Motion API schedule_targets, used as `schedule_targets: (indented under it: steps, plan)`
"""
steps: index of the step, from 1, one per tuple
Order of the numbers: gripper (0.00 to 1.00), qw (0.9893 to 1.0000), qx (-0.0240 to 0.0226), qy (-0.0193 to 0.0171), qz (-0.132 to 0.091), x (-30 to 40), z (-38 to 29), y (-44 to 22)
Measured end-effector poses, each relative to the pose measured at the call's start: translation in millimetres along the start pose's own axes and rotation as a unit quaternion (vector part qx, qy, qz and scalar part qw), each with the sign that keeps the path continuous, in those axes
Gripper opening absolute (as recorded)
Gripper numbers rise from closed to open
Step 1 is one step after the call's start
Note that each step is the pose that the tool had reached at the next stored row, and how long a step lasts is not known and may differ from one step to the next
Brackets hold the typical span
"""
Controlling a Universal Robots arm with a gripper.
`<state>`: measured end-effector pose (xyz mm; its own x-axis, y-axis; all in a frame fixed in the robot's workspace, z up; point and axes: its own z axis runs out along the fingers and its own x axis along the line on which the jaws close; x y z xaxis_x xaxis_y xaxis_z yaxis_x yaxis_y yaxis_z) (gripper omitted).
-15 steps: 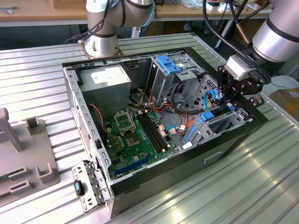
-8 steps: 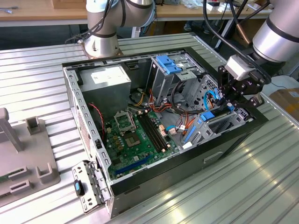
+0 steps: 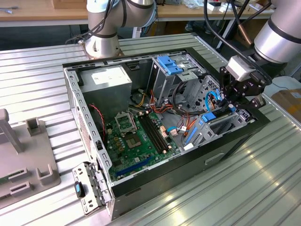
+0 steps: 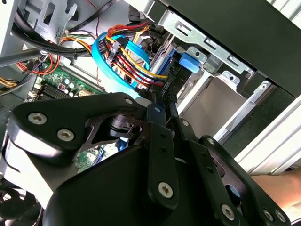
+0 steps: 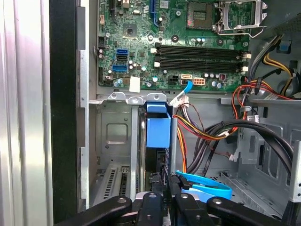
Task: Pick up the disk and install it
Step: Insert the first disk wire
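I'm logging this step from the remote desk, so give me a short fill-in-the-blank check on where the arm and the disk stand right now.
1. The gripper hangs over the open computer ____.
2. The disk stands on edge in a metal bay; its frame is coloured ____.
3. In the exterior view, the grey power supply lies to the ____ of the gripper.

Missing words: case; blue; left
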<state>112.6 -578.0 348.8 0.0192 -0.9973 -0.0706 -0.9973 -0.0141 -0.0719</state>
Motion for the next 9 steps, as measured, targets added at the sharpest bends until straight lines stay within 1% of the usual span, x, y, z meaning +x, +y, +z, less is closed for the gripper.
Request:
schedule_targets:
  steps: [9]
  plan:
    - [0.17, 1.0, 0.0, 0.0, 0.0, 0.1, 1.8, 0.5]
